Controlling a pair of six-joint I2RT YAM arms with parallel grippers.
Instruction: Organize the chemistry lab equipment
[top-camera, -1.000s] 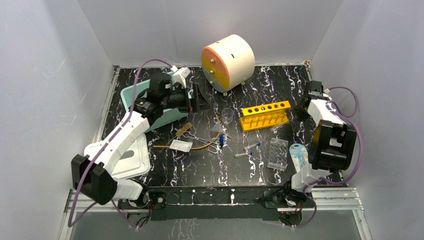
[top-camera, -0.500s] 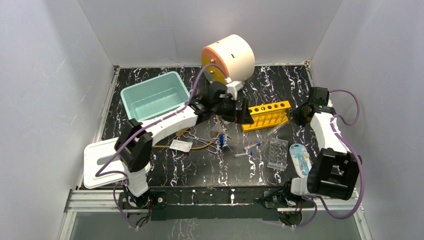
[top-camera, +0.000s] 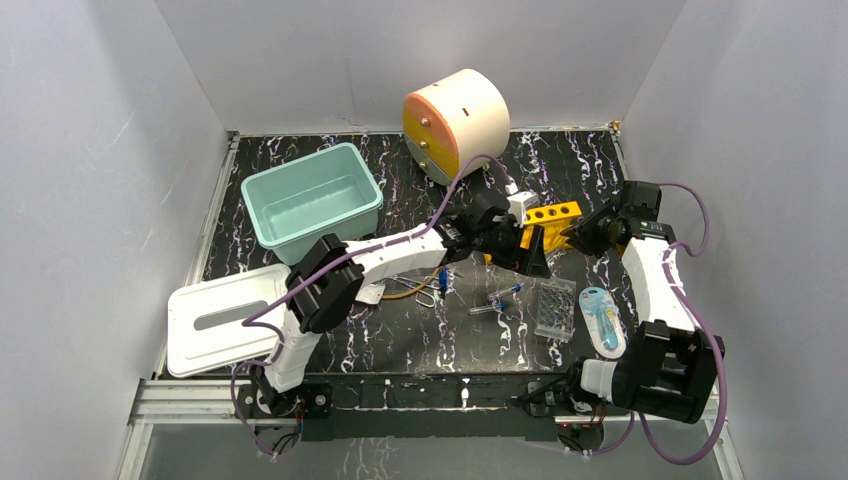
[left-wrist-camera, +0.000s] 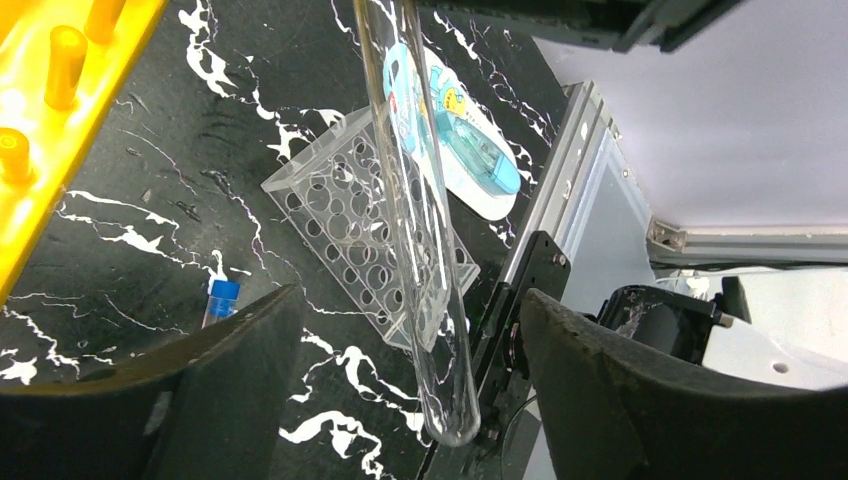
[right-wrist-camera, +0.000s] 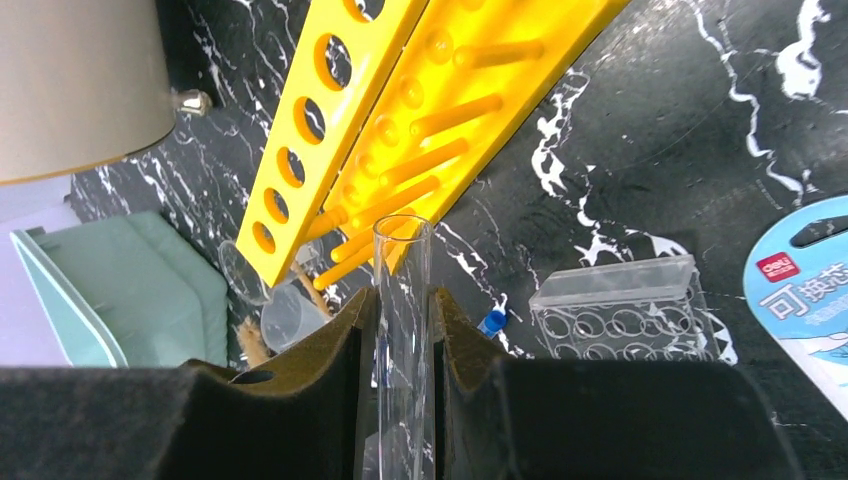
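My right gripper (right-wrist-camera: 403, 300) (top-camera: 592, 232) is shut on a clear glass test tube (right-wrist-camera: 403, 262), its open rim pointing at the yellow holed rack (right-wrist-camera: 330, 110) (top-camera: 553, 213). My left gripper (left-wrist-camera: 410, 300) (top-camera: 530, 256) is open. The tube (left-wrist-camera: 415, 230) runs between its fingers without touching them, its rounded end near the camera. The clear well plate (top-camera: 556, 307) (left-wrist-camera: 340, 215) lies below. Blue-capped tubes (top-camera: 497, 298), metal forceps (top-camera: 425, 291) and the white packet (top-camera: 371, 293) lie mid-table. The clear funnel (right-wrist-camera: 272, 318) and the brown brush (right-wrist-camera: 248, 342) show in the right wrist view.
A teal bin (top-camera: 262, 195) stands at the back left, with a white lid (top-camera: 190, 345) at the front left. A round cream and orange drawer unit (top-camera: 470, 110) stands at the back. A blue and white blister pack (top-camera: 600, 318) lies to the right of the well plate.
My left arm has swung from just past the teal bin to the rack, and its open fingers now straddle the tube. My right gripper has edged left with the tube.
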